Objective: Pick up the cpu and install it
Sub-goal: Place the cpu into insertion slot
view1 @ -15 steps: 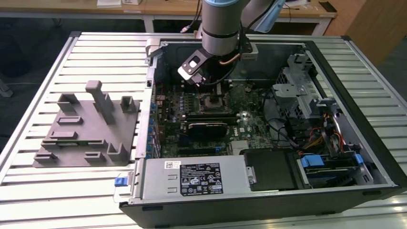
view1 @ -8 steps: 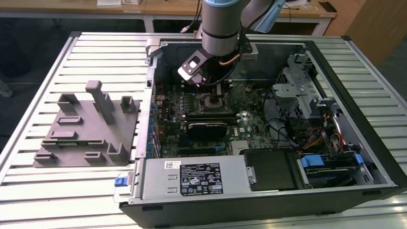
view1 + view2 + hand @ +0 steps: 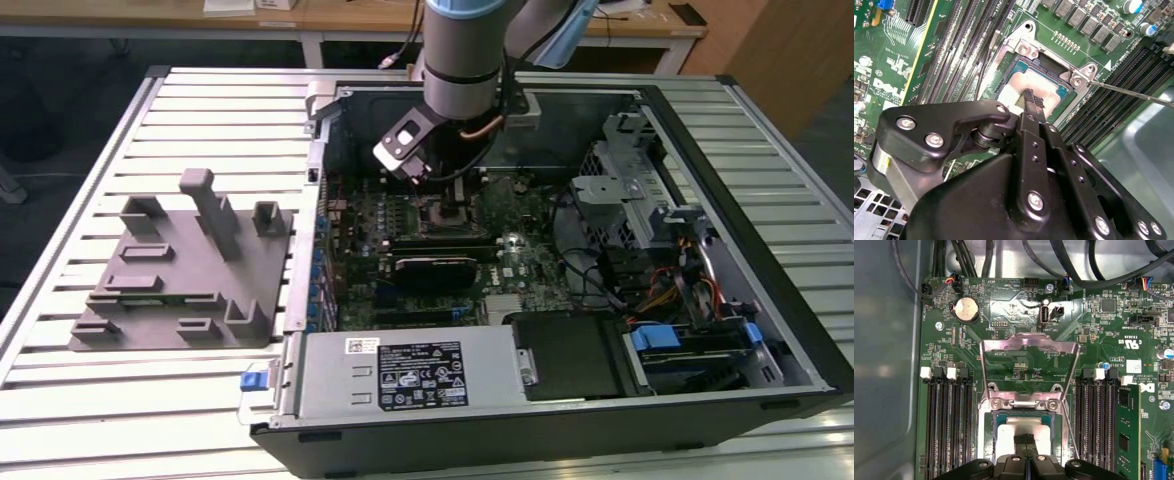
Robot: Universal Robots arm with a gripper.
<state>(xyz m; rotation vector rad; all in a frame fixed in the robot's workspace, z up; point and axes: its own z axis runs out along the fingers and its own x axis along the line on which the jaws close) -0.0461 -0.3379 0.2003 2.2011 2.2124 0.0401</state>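
Now | pincer (image 3: pixel 1025 439) tips together at cpu (image 3: pixel 1006 437) | cpu seated in socket (image 3: pixel 1021 403)

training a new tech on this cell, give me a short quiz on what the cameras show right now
1. True or false: the metal load plate is folded shut over the cpu.
2. Where is the grey fixture? A: on the slatted table, at the exterior view's left of the computer case; B: inside the case; C: on the motherboard.
3. Fill in: in both wrist views the pincer has its tips over the ___.

Key: 1 false, the plate stands swung open; 2 A; 3 cpu.
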